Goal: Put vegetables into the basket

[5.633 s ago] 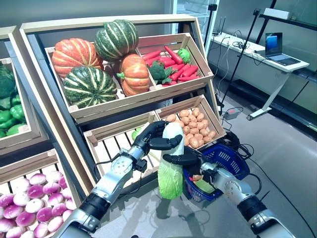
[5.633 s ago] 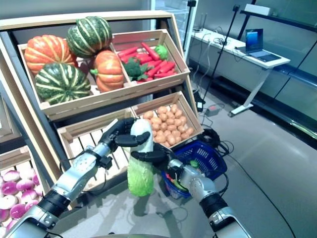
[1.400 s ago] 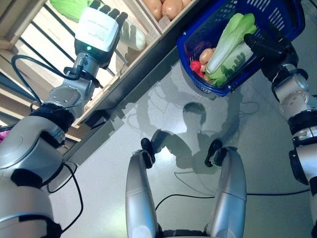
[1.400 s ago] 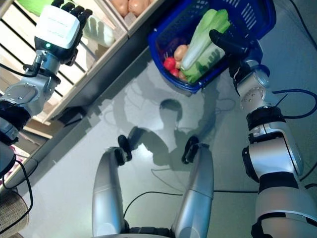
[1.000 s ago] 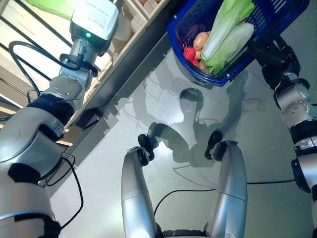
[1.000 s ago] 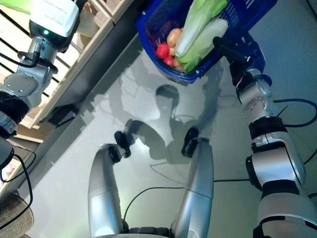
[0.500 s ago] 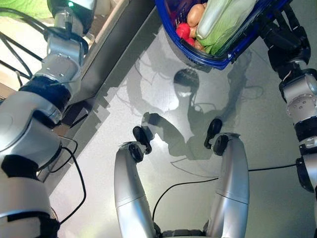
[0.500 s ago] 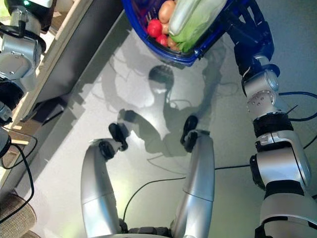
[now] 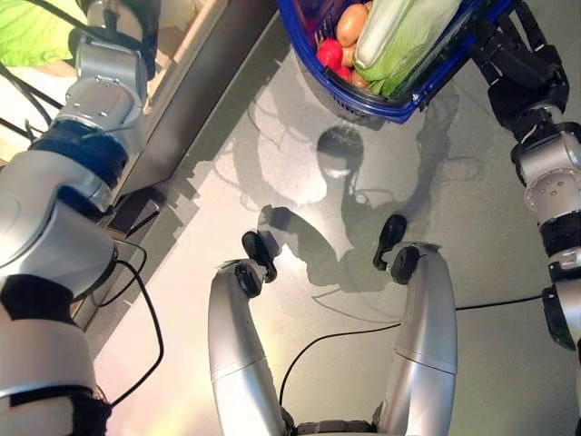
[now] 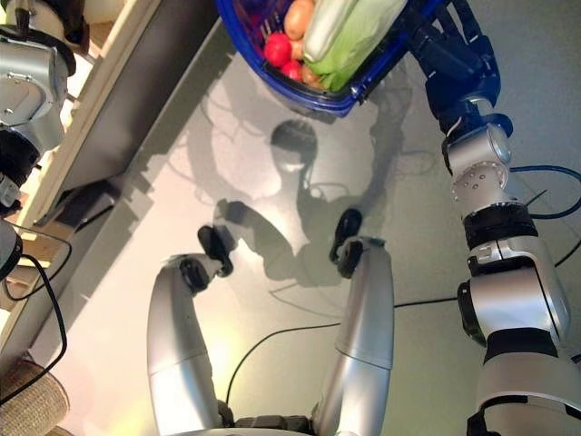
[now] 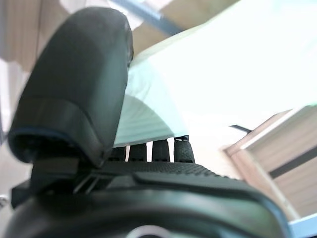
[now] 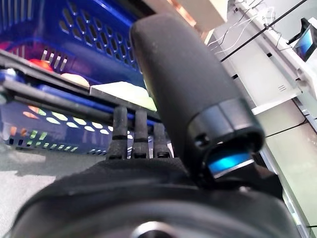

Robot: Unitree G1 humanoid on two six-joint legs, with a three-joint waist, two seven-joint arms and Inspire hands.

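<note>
Right hand (image 12: 148, 144) open at loaded basket (image 9: 399, 95); left hand (image 11: 99, 148) grip indeterminable at cabbage (image 9: 36, 41); next: transfer it.

Silver-grey arms with black joint bands, dark textured fingers (image 12: 134, 134), blue-lit thumb.

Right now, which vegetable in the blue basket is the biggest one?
The long pale green and white cabbage. It stretches across the blue basket, far larger than the small red and tan round vegetables beside it.

Bright overhead light, glare on glossy floor (image 9: 336, 173) (sharp shadows), wrist views blurred
</note>
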